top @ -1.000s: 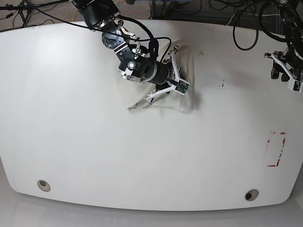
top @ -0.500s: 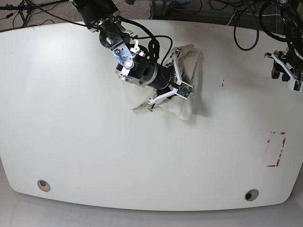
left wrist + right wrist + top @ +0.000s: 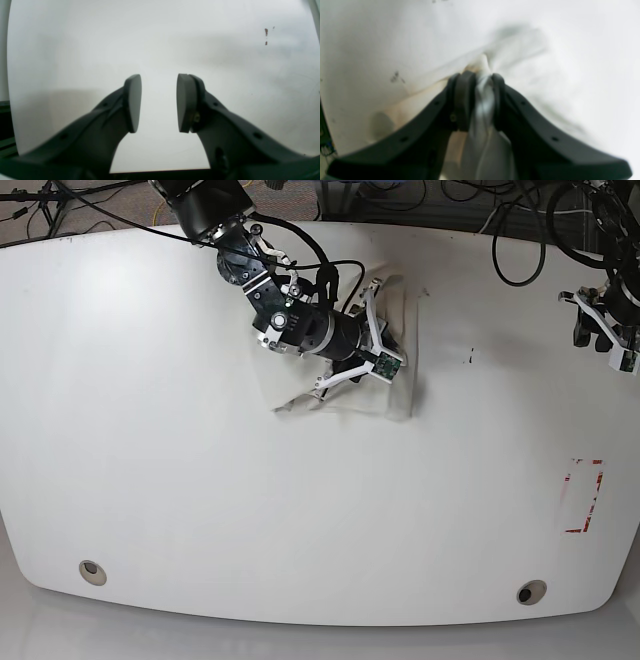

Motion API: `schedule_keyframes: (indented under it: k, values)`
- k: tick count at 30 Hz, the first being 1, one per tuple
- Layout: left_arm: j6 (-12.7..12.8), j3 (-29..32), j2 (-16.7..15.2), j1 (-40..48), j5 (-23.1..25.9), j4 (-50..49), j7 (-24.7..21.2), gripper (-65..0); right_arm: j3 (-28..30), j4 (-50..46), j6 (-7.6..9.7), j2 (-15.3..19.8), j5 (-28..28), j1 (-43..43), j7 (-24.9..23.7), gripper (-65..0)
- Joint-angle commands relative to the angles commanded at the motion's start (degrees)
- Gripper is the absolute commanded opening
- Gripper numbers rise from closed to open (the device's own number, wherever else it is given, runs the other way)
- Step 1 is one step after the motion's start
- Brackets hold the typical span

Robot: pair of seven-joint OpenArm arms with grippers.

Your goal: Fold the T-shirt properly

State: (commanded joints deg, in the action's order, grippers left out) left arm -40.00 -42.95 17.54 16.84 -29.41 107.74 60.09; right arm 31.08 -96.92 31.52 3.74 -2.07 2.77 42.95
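The T-shirt is a cream bundle lying bunched on the white table, upper middle in the base view. My right gripper is shut on a gathered fold of the T-shirt, the cloth squeezed between both pads. In the base view that arm reaches in from the top left and covers part of the shirt. My left gripper is open over bare tabletop, nothing between its pads. It sits at the far right edge, well away from the shirt.
Red tape marks lie on the table at the right. Two round holes sit near the front edge. Cables hang past the back edge. A small dark speck marks the table right of the shirt.
The right gripper, still holding the cloth, shifted slightly right and then back, and the shirt bundle changed shape with it. The left arm stayed still.
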Motion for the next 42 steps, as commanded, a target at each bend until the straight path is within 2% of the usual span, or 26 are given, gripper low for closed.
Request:
schedule_keyframes:
  k: [2, 6, 12, 19, 27, 42]
  values:
    - [0.00, 0.00, 0.00, 0.00, 0.00, 0.00, 0.00, -42.8, 0.00, -0.18, 0.00, 0.00, 0.00, -0.09, 0.00, -54.5]
    - [0.00, 0.00, 0.09, -0.09, 0.00, -0.09, 0.00, -42.8, 0.09, -0.79, 0.00, 0.00, 0.00, 0.18, 0.00, -65.0]
    - [0.00, 0.00, 0.09, -0.18, 0.00, -0.09, 0.00, -42.8, 0.00, -6.59, 0.00, 0.18, 0.00, 0.26, 0.44, -65.0]
    - [0.00, 1.76, 0.26, -0.09, 0.09, -0.09, 0.00, -42.8, 0.00, -13.54, 0.00, -0.09, 0.00, 2.90, 6.77, -65.0]
    - [0.00, 4.48, 0.35, 0.09, 0.26, -0.09, 0.00, -42.8, 0.00, -11.43, 0.00, -1.14, 0.00, 5.89, 6.42, -65.0]
    - [0.00, 4.57, 0.09, 1.32, 0.09, -0.09, 0.00, -42.8, -0.09, 0.35, -0.26, -4.04, 0.00, 8.97, -2.73, -64.8]
